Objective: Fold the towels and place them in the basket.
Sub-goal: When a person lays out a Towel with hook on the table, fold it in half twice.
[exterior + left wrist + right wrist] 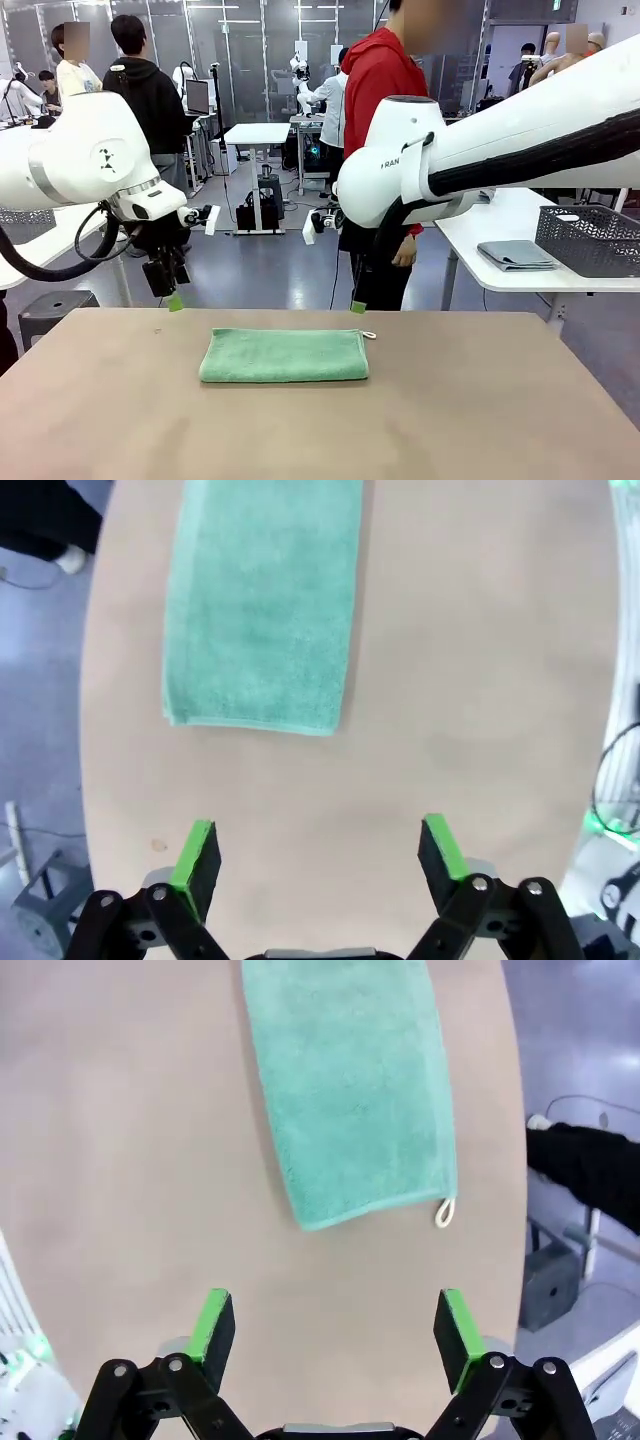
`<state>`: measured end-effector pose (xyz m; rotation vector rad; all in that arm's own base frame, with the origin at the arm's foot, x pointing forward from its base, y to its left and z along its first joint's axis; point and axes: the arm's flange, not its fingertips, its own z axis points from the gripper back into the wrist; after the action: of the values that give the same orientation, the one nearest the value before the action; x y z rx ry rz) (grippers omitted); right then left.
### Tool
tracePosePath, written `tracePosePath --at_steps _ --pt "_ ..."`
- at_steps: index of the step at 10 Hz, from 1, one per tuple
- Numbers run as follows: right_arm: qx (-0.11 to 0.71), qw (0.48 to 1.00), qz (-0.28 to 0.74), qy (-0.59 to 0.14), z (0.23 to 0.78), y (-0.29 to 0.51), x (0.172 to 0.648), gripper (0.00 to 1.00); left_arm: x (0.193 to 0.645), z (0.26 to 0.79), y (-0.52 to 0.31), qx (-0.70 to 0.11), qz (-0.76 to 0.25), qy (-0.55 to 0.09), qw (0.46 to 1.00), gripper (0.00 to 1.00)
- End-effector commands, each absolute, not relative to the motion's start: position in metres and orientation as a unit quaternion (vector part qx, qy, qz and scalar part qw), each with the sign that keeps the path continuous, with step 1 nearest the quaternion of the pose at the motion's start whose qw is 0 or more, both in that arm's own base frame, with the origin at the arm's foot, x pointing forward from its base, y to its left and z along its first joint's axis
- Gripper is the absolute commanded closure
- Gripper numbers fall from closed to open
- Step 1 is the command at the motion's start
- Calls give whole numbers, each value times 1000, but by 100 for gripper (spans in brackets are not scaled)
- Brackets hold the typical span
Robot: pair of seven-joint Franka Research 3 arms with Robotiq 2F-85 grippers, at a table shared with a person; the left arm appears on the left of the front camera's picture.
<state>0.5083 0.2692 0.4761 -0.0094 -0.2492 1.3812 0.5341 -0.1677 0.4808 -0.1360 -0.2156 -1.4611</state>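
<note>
Mint-green terry-cloth hand towel (pixel 284 356), folded into a long flat rectangle, lies near the middle of the brown tabletop (pixel 480 420), long side running across the table, small white loop tag (pixel 369 335) at its far right corner. Left gripper (pixel 320 845): jaws spread wide, nothing between the green pads, bare table beneath. In its wrist view the towel's short end lies ahead of the fingertips, clear of them, offset toward the left-hand finger. The front view puts this gripper over the table's far edge, beyond the towel's left end, no contact. Right gripper (pixel 340 1322): jaws likewise wide apart and empty. The towel's tagged short end lies ahead of the fingertips with a strip of bare table between, the tag nearer the right-hand finger. In the front view one of its green pads shows at the table's far edge, close to the tagged corner, the rest hidden behind the arm. Pale blue-grey folded towel (pixel 515 255) lies on the white side table (pixel 500 215) at the right, just beside the dark grey rectangular mesh basket (pixel 590 240), outside it, well apart from both grippers.
</note>
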Motion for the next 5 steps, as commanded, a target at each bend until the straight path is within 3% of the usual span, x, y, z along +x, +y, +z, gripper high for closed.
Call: tracePosePath --at_steps 1,3,5 --pt "-14 831 548 -96 481 262 490 0 524 476 -155 -91 -672 -141 721 0" --pt "-74 931 339 -114 481 260 479 0 521 474 -152 -101 -664 -159 724 0" --pt "-92 961 215 -149 481 253 475 0 522 469 -149 -116 -667 -176 715 0"
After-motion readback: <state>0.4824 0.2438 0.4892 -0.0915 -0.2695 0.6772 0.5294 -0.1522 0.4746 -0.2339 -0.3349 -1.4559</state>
